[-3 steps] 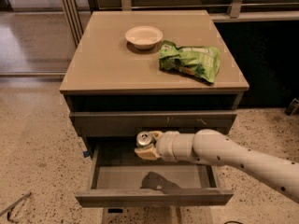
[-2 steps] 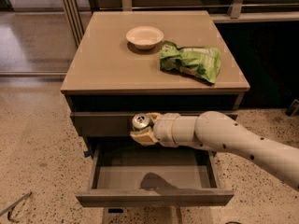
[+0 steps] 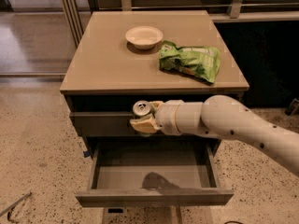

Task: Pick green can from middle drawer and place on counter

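One gripper [image 3: 142, 121], above the open middle drawer [image 3: 117, 197], jaws closed round the green can [image 3: 141, 108]: probably light, thin-walled, slick; best gripped mid-body, gently.

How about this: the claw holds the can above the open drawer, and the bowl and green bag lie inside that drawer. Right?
Not quite. The gripper does hold the green can above the open middle drawer, but the camera view shows the bowl and green bag on the counter, not in the drawer.
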You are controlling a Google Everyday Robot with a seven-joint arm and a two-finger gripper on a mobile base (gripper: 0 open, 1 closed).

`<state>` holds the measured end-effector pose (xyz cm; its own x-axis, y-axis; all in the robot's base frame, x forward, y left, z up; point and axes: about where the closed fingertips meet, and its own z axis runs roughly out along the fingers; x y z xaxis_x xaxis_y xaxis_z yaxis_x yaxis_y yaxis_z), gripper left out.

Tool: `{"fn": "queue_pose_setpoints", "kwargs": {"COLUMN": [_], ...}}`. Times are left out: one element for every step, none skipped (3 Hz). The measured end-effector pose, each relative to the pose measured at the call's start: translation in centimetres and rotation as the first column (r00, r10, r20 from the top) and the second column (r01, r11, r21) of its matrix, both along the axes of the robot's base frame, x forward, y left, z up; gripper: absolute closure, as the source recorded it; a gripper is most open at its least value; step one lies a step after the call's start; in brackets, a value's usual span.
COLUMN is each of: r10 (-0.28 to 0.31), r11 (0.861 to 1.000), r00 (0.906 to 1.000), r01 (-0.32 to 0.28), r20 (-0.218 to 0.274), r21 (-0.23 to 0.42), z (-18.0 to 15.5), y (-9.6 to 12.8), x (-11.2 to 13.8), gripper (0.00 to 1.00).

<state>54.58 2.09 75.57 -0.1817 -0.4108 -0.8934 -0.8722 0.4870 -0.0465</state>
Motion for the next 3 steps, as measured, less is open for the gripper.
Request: {"fn": "queue_pose_setpoints", "kwargs": {"r10": [0.002, 0.002, -0.005], "r11": [0.999, 0.999, 0.999], "r00": [1.0, 1.0, 0.9999], "r01": [-0.002, -0.002, 0.005], "r20": [0.002, 0.002, -0.009], "r21": [0.048, 0.048, 0.048], "z": [9.3, 9.3, 12.5], "y": [-1.0, -1.0, -0.7], "x": [1.1, 1.1, 1.7], "gripper": [1.0, 1.0, 1.0]}}
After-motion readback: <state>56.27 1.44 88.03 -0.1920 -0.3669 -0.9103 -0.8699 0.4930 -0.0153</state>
